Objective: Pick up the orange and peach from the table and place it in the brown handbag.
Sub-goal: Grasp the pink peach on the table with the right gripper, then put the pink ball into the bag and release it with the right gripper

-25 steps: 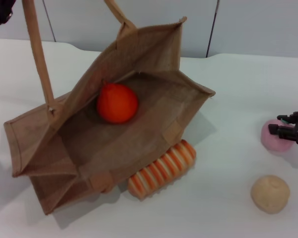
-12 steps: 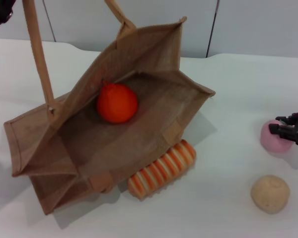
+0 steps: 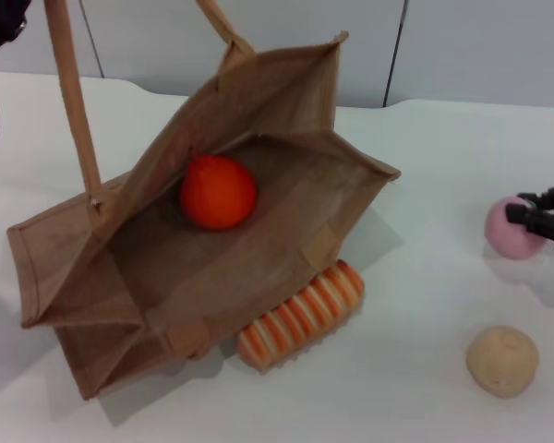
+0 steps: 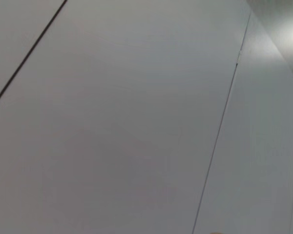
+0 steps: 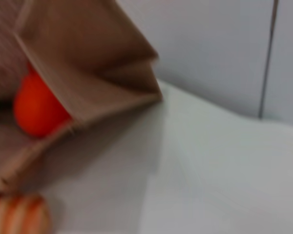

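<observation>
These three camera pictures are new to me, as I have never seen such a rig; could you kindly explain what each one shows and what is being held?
The machine is a robot with two arms, each ending in a gripper. The wide picture comes from a camera on its head, looking down at a white table. The other two come from cameras on its wrists.

On the table lies the brown handbag, open, with the orange already inside. A striped loaf-like item lies against the bag, and a tan ball sits apart.

The right gripper is at the peach, fingers closed on it. The left gripper is up by the bag's raised handle.

The left wrist view shows only wall. The right wrist view shows the bag and orange.
</observation>
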Motion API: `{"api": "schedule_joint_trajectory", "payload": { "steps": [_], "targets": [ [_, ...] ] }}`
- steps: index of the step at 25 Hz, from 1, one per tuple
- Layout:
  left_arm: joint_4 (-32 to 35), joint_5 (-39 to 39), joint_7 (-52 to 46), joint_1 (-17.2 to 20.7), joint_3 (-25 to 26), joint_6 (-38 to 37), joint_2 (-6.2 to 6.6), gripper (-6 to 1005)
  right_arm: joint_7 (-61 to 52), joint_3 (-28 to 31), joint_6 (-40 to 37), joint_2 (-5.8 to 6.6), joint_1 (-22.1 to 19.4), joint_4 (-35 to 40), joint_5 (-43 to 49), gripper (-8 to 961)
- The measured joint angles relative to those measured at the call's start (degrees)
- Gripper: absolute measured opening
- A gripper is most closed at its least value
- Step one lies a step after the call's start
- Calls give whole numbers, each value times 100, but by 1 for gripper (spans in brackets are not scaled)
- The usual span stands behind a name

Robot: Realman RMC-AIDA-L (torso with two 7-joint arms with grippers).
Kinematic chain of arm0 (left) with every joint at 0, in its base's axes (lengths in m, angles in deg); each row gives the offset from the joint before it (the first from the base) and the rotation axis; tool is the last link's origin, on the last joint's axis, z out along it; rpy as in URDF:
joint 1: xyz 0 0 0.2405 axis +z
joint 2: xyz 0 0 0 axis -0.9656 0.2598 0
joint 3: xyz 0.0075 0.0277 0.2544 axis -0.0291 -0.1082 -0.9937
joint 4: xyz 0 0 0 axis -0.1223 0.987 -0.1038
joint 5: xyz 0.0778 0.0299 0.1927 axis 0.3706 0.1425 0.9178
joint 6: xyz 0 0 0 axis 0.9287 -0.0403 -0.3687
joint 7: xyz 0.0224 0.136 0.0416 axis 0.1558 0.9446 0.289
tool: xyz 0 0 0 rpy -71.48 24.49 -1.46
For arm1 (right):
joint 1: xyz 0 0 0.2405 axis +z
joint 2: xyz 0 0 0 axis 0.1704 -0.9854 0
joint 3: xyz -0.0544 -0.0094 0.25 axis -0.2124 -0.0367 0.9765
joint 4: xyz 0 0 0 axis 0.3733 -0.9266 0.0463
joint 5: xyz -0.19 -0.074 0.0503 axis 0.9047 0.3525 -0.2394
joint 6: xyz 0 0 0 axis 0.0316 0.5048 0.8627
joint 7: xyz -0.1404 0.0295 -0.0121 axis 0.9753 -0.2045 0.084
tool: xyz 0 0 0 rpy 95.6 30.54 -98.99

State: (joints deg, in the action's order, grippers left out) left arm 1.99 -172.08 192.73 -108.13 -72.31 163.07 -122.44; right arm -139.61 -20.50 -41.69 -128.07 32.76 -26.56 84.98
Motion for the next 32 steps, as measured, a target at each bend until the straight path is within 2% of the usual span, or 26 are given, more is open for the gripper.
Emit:
{"api": "schedule_joint_trajectory", "payload": {
  "steps": [6, 10, 18, 22, 28, 32],
  "targets": [
    [0, 108, 0, -70, -7, -83, -4, 109, 421, -44, -912, 0, 111, 78, -560, 206],
    [-2, 245, 0, -179, -9, -140, -7, 109, 720, -123, -1566, -23, 417, -78, -693, 203],
    [-45, 347, 1, -305, -9, -162, -9, 109, 1027, -1057, -1664, -47, 1248, -1124, -762, 190],
    [-100, 356, 15, -361, -10, -161, -7, 109, 1273, -1384, -1258, -54, 1751, -1846, -764, 185],
    [-143, 451, 18, -470, -16, -181, -5, 109, 1643, -1583, 488, -69, 2562, -3025, -727, 186],
    [-149, 598, 18, -601, -18, -224, -10, 109, 1732, -1594, 1405, -93, 2852, -3464, -733, 183]
  ]
}}
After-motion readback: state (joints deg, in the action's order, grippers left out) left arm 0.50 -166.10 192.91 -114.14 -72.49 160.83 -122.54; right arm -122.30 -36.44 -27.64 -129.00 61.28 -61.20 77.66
